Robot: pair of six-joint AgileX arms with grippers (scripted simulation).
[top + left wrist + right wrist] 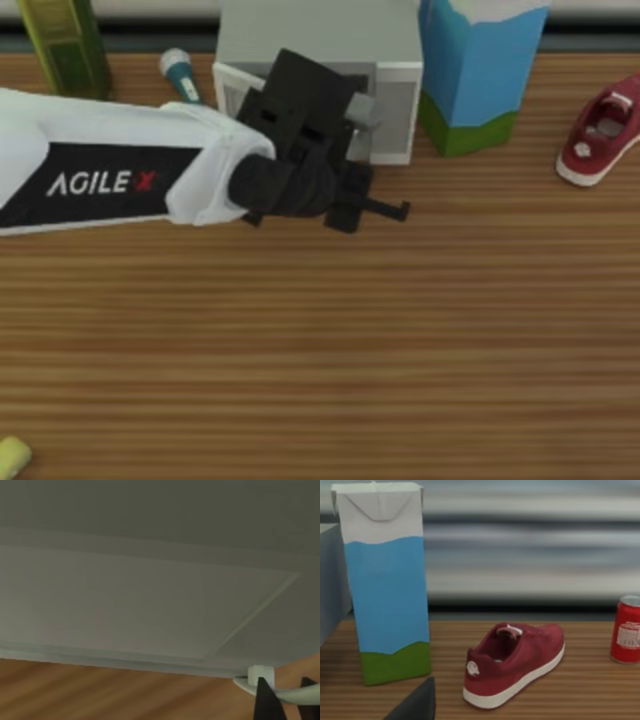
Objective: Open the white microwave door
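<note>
The white microwave (320,35) stands at the back middle of the table. Its door (395,110) faces the front, and my left arm covers most of it. My left gripper (350,120) is down against the door's right side at the silver handle (364,108). In the left wrist view the door (140,605) fills the picture. There the pale handle strip (245,684) runs between the two dark fingers of my left gripper (284,699), which is shut on it. How far the door stands ajar I cannot tell. My right gripper (420,707) is outside the top view, parked to the right.
A tall blue, white and green carton (478,70) stands right beside the microwave. A red shoe (600,130) and a red can (626,630) are farther right. A green bottle (65,45) and a teal-handled object (180,75) sit at the back left. A yellow object (12,458) lies front left.
</note>
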